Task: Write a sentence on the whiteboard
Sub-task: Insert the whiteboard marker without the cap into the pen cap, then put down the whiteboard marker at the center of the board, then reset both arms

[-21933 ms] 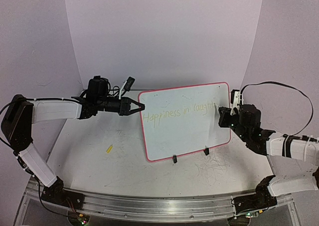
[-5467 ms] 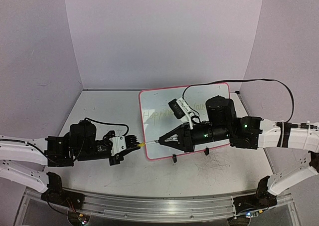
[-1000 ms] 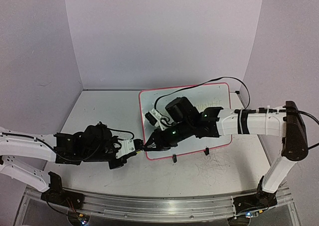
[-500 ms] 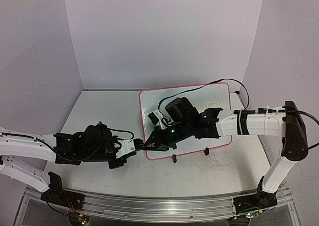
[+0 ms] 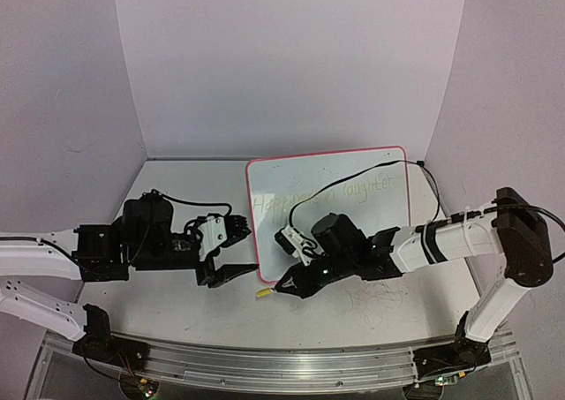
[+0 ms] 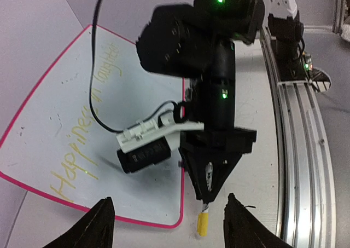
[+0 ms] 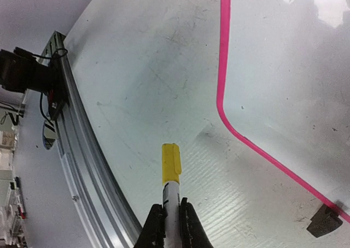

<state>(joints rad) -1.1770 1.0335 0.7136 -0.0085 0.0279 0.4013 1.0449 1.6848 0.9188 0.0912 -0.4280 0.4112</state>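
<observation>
The whiteboard (image 5: 353,219) with its pink rim stands tilted mid-table, and the faint yellow-green sentence (image 5: 322,193) runs across it. My right gripper (image 5: 284,287) is low over the table just in front of the board's near left corner. It is shut on a white marker (image 7: 171,177) whose yellow cap (image 5: 263,292) points down at the tabletop. My left gripper (image 5: 240,253) stands open to the left of the cap, with nothing between its fingers. In the left wrist view the capped marker (image 6: 202,224) sits between my spread fingertips (image 6: 101,226), with the sentence (image 6: 82,125) on the whiteboard (image 6: 142,196) behind.
An aluminium rail (image 5: 265,365) runs along the near table edge, close to the marker tip (image 7: 82,166). Two black clip feet prop the board. Grey scratch marks (image 5: 380,298) lie on the table in front of the right arm. Purple walls enclose the back and sides.
My left gripper has opened and drawn back left, away from the marker's cap. My right gripper has swung down off the board's corner toward the table with the capped marker.
</observation>
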